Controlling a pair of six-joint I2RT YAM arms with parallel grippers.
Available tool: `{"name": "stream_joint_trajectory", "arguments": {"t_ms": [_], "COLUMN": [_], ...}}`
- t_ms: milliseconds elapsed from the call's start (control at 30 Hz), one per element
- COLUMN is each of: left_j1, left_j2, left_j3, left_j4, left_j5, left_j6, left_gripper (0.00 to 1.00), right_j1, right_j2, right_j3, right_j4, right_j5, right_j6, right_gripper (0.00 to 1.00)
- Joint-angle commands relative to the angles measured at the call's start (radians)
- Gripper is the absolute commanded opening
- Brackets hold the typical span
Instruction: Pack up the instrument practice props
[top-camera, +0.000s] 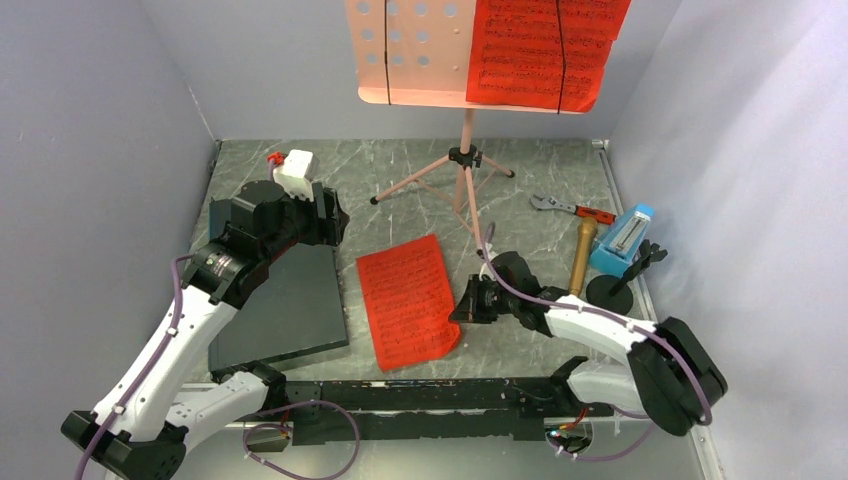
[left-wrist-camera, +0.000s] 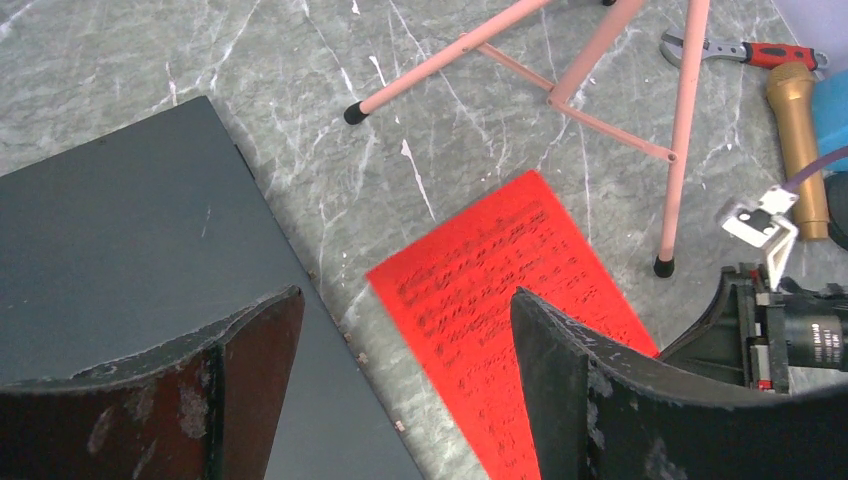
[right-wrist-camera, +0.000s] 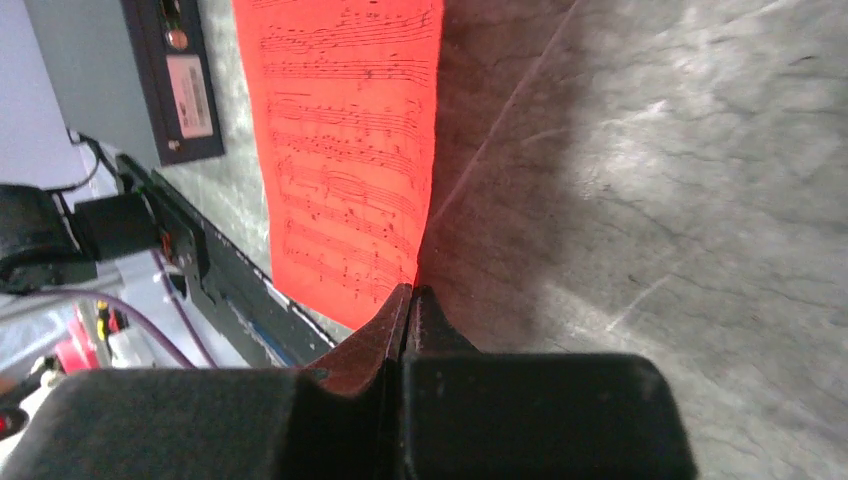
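Right gripper (right-wrist-camera: 410, 292) pinched shut on edge of loose red page (top-camera: 410, 300), just before pink stand (top-camera: 467, 130) feet. Left gripper (left-wrist-camera: 408, 300) wide, empty. Page looks light, floppy; I'd hold 1 edge only.

No word, number or brand can be read anywhere. The red sheet (top-camera: 408, 300) lying on the table (top-camera: 530, 240) carries printed music. Its black staves are filled with notes, line under line, and show sharpest in the right wrist view, but any title or wording is too small to make out. The second red sheet (top-camera: 540, 50), on the desk of the music stand (top-camera: 400, 90), shows the same kind of notation. A pale sticker (right-wrist-camera: 188, 95) sits on a dark strip (right-wrist-camera: 145, 70) beside the lying sheet, and its print is blurred. The camera lens (left-wrist-camera: 815, 335) in the left wrist view bears small white lettering, which is illegible. The face of the metronome (top-camera: 625, 232) shows no readable marks.
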Motion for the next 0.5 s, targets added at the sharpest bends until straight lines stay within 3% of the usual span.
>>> {"name": "stream_joint_trajectory", "arguments": {"t_ms": [0, 133, 467], "left_j1": [-0.004, -0.005, -0.005], "left_j2": [-0.001, 0.015, 0.020], "left_j3": [0.001, 0.002, 0.007], "left_j4": [0.048, 0.058, 0.054], "left_j5": [-0.008, 0.002, 0.008], "left_j6": [-0.016, -0.018, -0.023], "left_gripper": [0.81, 0.81, 0.81], "right_j1": [0.003, 0.003, 0.116], "right_j2": [-0.117, -0.125, 0.078], "right_j3": [-0.027, -0.025, 0.048], "right_j4": [0.022, -0.002, 0.057], "right_j5": [0.170, 0.118, 0.021], "right_j6": [0.067, 0.037, 0.009], "right_gripper": [0.00, 0.00, 0.00]}}
